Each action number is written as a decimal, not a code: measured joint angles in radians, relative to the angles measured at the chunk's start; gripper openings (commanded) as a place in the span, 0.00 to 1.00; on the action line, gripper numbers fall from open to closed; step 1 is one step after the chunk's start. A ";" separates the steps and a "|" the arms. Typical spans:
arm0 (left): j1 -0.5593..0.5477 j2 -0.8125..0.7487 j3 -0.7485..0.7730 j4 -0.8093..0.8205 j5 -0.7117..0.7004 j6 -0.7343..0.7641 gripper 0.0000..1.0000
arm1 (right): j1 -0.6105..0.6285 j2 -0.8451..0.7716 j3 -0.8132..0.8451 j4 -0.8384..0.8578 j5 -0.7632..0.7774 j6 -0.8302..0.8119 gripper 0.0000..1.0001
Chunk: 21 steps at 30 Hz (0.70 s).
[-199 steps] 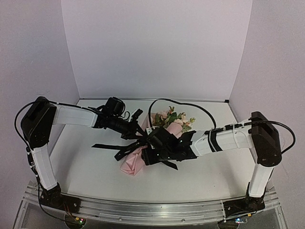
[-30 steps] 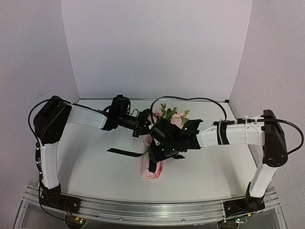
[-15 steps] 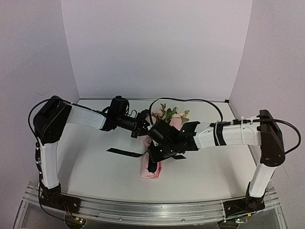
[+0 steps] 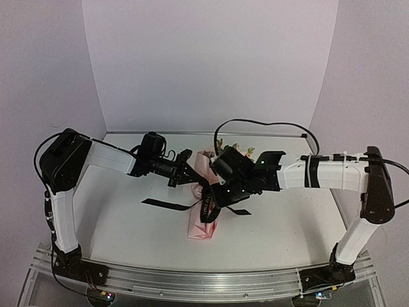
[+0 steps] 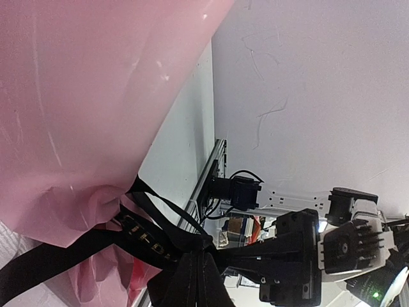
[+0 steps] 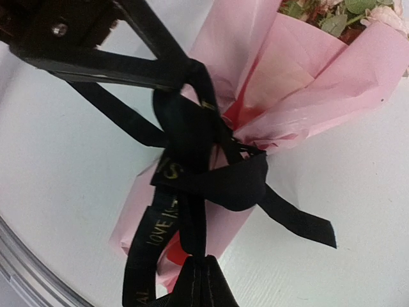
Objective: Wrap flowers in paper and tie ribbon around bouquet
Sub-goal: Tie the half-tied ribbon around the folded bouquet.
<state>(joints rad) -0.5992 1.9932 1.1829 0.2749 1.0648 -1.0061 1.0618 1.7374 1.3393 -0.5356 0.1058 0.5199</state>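
Note:
The bouquet (image 4: 203,225) lies mid-table, a pink paper (image 6: 300,83) cone with the flowers (image 4: 238,151) at its far end. The black ribbon (image 6: 211,173) with gold lettering is looped and crossed around the cone's waist. One tail (image 4: 165,204) trails left on the table. My left gripper (image 5: 198,256) is shut on a ribbon strand just left of the cone's middle (image 4: 193,174). My right gripper (image 6: 204,263) is shut on another strand, close above the crossing (image 4: 216,197). In the right wrist view the left fingers (image 6: 153,70) pinch the ribbon at the top.
White walls (image 4: 204,64) close the table at the back and sides. A black cable (image 4: 268,125) arcs above the right arm. The aluminium rail (image 4: 192,281) with both arm bases runs along the near edge.
My right gripper has closed onto a ribbon strand and drawn back towards the far right. The left gripper shifted slightly left, still holding its strand. The ribbon still hangs loosely across the cone.

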 measured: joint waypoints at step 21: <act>0.047 -0.055 -0.131 -0.087 -0.173 0.103 0.00 | -0.088 0.001 -0.009 -0.121 0.010 -0.182 0.00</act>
<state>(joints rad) -0.5519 1.9381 1.0521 0.1884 0.8919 -0.9035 0.9734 1.7385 1.3304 -0.6571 0.1158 0.3376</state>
